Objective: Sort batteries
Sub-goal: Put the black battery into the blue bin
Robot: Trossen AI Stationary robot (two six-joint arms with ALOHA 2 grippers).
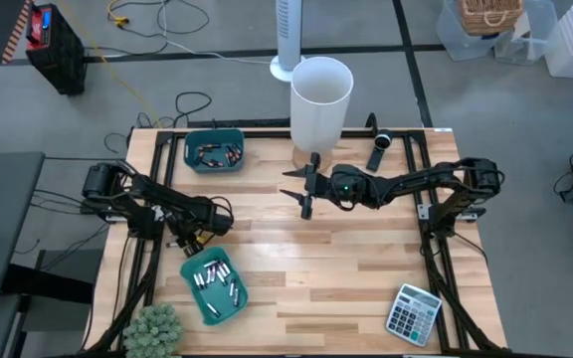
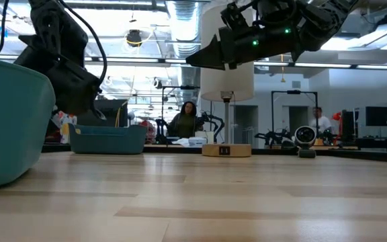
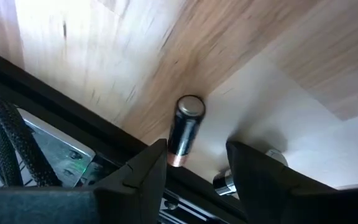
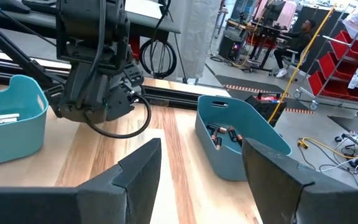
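A: What takes up most of the view from above?

B: The wooden table (image 1: 366, 288), with a tall white-shaded lamp (image 1: 320, 99) at its 12 o'clock edge. Two teal bins sit on it: one (image 1: 214, 149) at about 10 o'clock, holding dark batteries (image 1: 215, 154) with copper-coloured ends, and another (image 1: 214, 286) at about 7 o'clock, holding silvery batteries (image 1: 215, 278).

A: And the arms?

B: The right arm reaches in from 3 o'clock; the right gripper (image 1: 304, 189) hangs in the air near the table's middle, just below the lamp, with its jaws spread wide and nothing between them. The left arm comes in from 9 o'clock; the left gripper (image 1: 189, 243) is low at the table's left side, just above the nearer bin.

A: Is the left one gripping anything?

B: Its jaws stand apart. In the left wrist view a black battery (image 3: 184, 129) with a copper end lies on the table just ahead of the fingers (image 3: 143, 171), not pinched. A second, silvery battery (image 3: 224, 182) peeks out beside the other finger.

A: Smaller things?

B: A calculator (image 1: 412, 313) at 5 o'clock, a small plant (image 1: 153, 330) at 7 o'clock, and a black webcam (image 1: 379, 151) at 1 o'clock.
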